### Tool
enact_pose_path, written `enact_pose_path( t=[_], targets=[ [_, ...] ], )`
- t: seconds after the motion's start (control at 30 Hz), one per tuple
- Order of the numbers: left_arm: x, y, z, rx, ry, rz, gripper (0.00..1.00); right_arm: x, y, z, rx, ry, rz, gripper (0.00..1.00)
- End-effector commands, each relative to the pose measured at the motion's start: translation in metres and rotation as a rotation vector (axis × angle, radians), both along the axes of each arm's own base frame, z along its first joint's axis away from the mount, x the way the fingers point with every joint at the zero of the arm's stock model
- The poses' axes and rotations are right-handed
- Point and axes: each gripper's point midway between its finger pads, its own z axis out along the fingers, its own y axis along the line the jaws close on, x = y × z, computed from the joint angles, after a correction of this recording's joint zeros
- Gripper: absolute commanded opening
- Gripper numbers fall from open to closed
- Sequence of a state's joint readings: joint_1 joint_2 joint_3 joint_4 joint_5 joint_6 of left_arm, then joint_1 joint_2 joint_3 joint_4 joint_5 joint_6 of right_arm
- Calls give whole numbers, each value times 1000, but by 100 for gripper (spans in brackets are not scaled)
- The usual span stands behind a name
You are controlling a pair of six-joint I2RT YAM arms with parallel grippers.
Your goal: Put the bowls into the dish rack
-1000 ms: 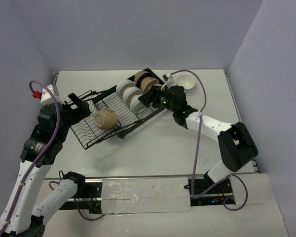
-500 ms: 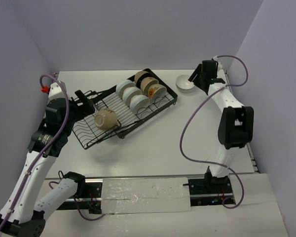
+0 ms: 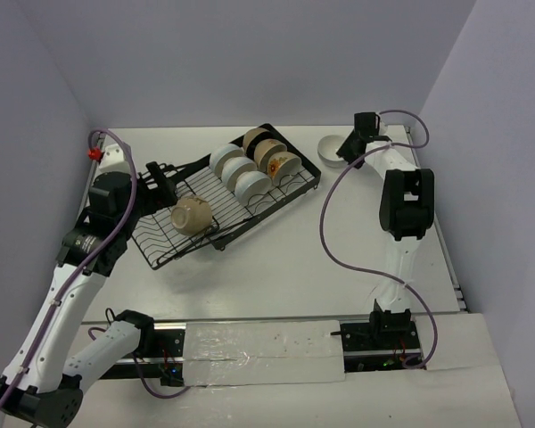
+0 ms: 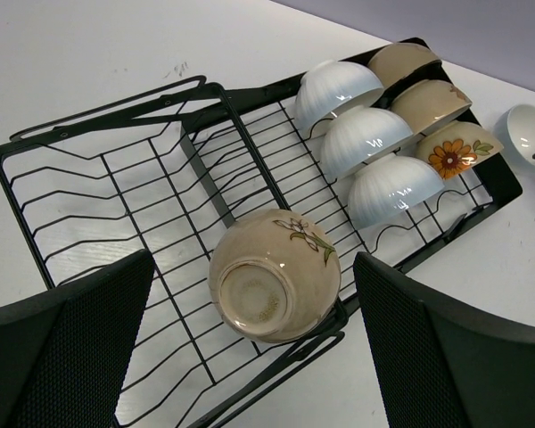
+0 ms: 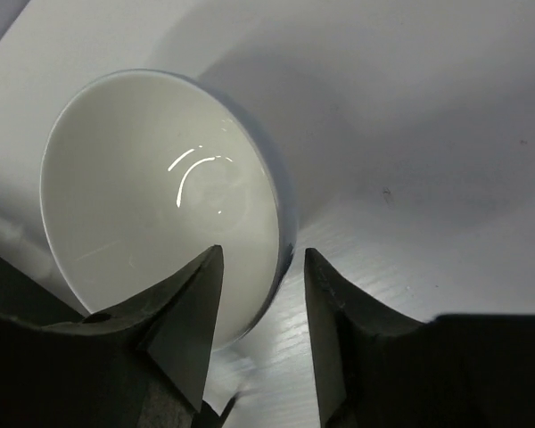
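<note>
right gripper (image 5: 263, 265): jaws partly closed and straddling the white bowl's rim, one finger inside and one outside. A thin gap shows on each side, so no firm pinch is visible.
white bowl (image 5: 152, 196): upright on the table (image 3: 276, 259) at the far right, just off the end of the dish rack. It looks like the last bowl not loaded.
left gripper (image 3: 160, 176): jaws wide and holding nothing, hovering over the rack's left section.
dish rack (image 4: 116, 187): black wire, two joined sections, angled across the table.
white ribbed bowls (image 4: 370, 138): three in a row, on edge in the tines of the right section.
tan bowls (image 4: 432, 105): two, on edge, in the row beside the white ones.
orange-flower bowl (image 4: 455, 152): on edge at the end of the tan row.
tan flower bowl (image 4: 272, 281): foot towards the camera, lying at the join of the two sections, not clearly seated in tines.
step (judged): taking hold of the white bowl to carry it to the rack.
risk, slip: a one-sided pinch on a thin glossy rim could let the bowl swing or slide out on lifting.
risk, shove: if one finger lands first, the bowl skates across the table.
risk, collision: the way in passes the rack's end wall and the seated bowls, so a low carry could knock them.
risk, loose bowl: a jolt to the rack could roll the tan flower bowl.
risk, crowding: the left gripper over the rack could block the placing.
</note>
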State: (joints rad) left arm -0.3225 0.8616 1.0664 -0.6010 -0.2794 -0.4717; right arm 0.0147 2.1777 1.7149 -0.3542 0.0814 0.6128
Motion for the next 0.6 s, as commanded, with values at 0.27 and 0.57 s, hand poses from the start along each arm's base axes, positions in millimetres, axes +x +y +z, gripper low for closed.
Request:
enact_pose_path(
  t=[0.27, 0.57],
  targets=[
    [1, -19, 15, 22, -43, -136, 99, 2, -17, 14, 9, -43, -19, 0],
    [-13, -53, 13, -21, -44, -353, 99, -83, -15, 54, -73, -76, 45, 0]
  ],
)
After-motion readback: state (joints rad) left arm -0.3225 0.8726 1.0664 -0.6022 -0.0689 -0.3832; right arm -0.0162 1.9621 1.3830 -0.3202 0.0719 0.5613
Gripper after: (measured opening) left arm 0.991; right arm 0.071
